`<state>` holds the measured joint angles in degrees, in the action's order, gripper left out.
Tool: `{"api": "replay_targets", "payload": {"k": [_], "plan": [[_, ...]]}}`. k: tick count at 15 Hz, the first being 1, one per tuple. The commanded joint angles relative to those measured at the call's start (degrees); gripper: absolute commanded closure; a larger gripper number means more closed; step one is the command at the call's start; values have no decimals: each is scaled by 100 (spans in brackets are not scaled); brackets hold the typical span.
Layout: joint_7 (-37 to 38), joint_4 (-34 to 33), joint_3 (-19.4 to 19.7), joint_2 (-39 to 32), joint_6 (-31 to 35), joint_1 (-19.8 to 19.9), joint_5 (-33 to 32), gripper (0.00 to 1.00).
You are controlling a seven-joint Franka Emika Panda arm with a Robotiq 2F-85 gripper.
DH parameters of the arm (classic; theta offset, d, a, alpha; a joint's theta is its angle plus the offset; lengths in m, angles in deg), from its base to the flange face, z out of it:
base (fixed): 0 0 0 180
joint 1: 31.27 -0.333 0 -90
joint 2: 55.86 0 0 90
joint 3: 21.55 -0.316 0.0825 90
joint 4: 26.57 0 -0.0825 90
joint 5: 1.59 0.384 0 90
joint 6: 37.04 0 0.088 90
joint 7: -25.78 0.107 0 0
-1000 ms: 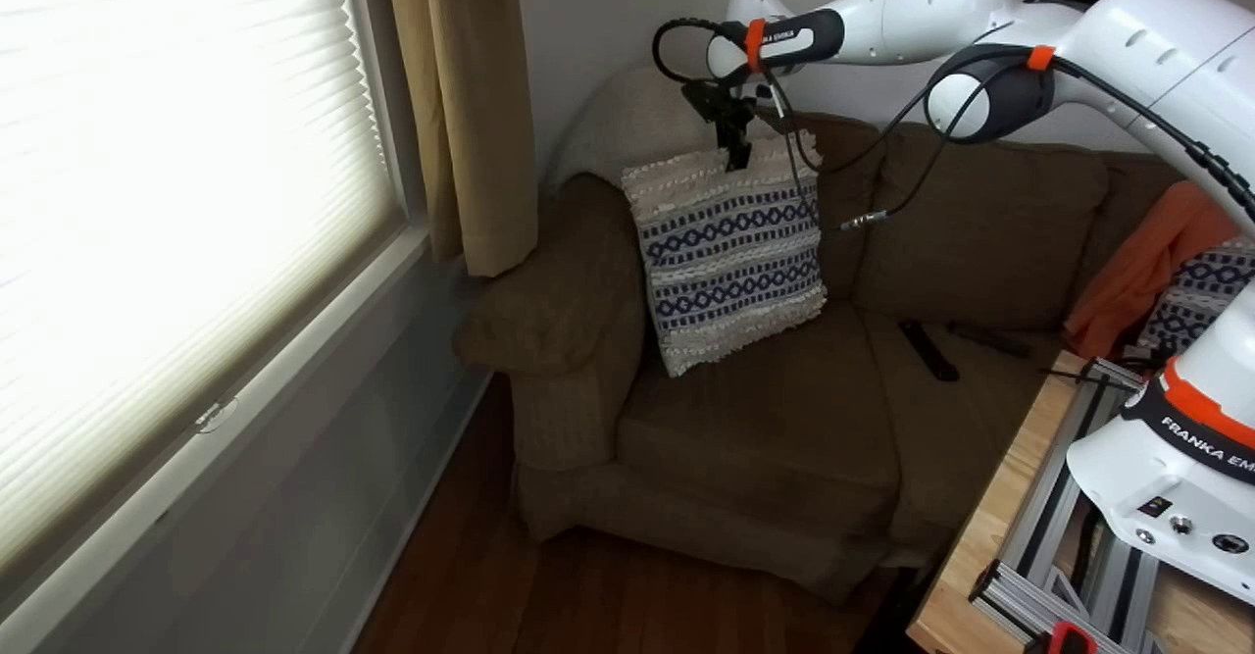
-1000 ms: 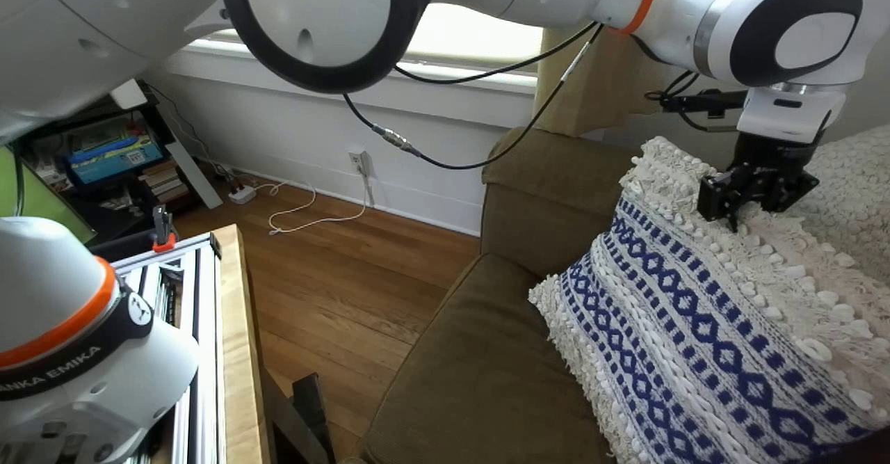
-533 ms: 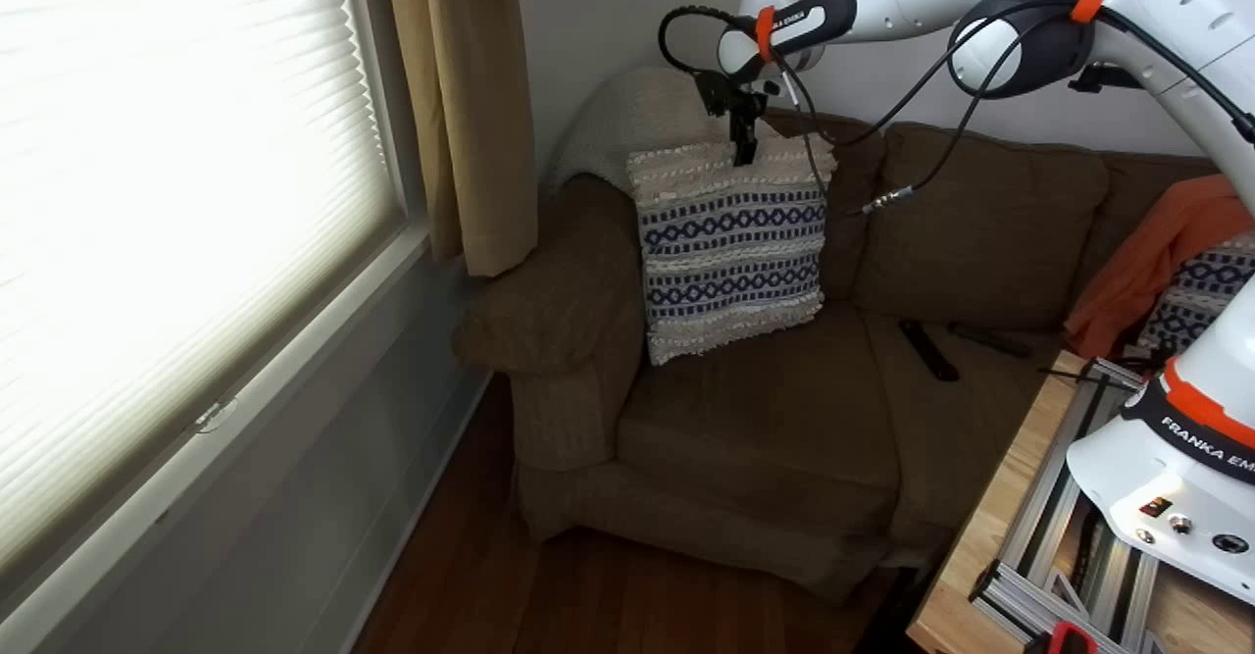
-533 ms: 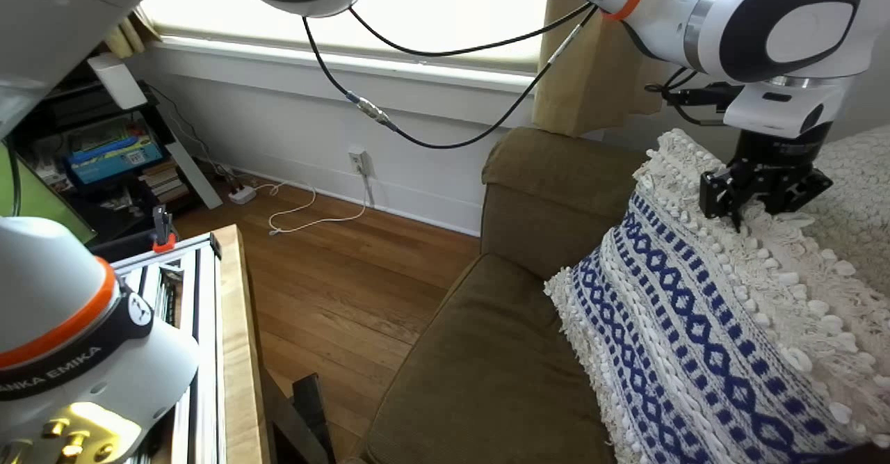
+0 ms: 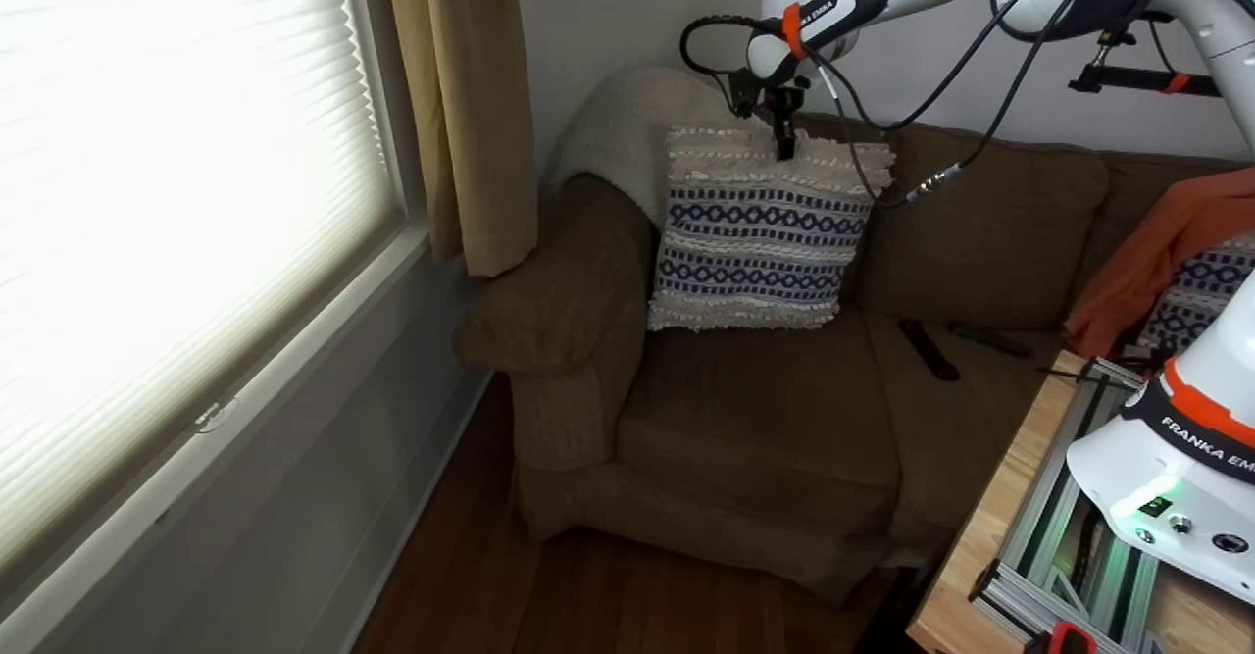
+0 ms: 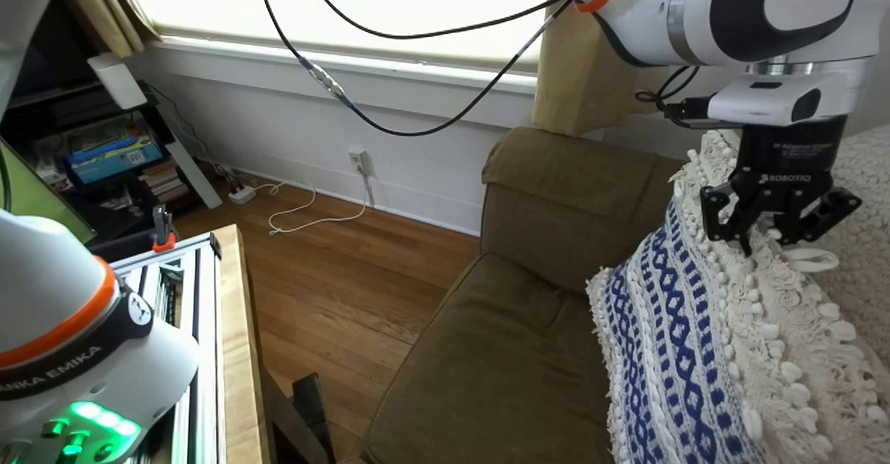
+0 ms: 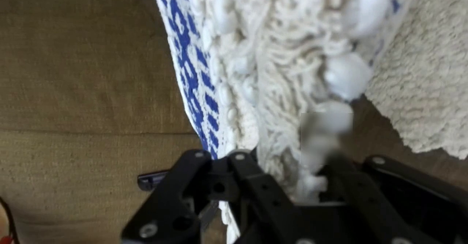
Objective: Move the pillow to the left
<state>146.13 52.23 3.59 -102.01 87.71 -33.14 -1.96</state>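
The pillow, white with navy geometric bands and a tufted edge, hangs nearly upright above the sofa's left seat in an exterior view [image 5: 760, 242]. It also shows in an exterior view [image 6: 660, 360] and in the wrist view [image 7: 193, 72]. My gripper [image 5: 784, 152] points down onto the middle of its top edge, also in an exterior view [image 6: 766, 245]. In the wrist view the gripper [image 7: 288, 156] has the pillow's fringed top between its fingers, which stand a little apart with the fabric pinched in between. The pillow's back is mostly hidden.
A pale textured cover [image 5: 627, 120] lies behind the pillow. The brown sofa arm [image 5: 559, 291] is at the left, by the curtain [image 5: 471, 125]. Remotes [image 5: 928, 350] lie on the seat. An orange cloth [image 5: 1137, 262] covers a similar patterned pillow [image 5: 1201, 291] at far right.
My gripper has moved right, and the pillow has moved with it. The pillow's lower edge has risen and levelled, and it has turned more edge-on in an exterior view.
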Motion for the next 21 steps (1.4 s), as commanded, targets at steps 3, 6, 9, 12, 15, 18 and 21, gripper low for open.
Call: {"api": "replay_targets", "payload": {"k": [3,6,9,12,15,18,21], "plan": [[701,1762,251,1601,-35,-267,-1324,95],[721,2307,195,2269,-190,-129,-1795,95],[471,2816,86,2948,-477,153,-2048,95],[235,3258,35,3564,-598,550,-2042,95],[-205,3538,28,3874,-414,1039,-1962,95],[-710,3578,-18,3712,-71,1442,-1863,95],[-1139,3499,-111,3313,284,1675,-1633,95]]}}
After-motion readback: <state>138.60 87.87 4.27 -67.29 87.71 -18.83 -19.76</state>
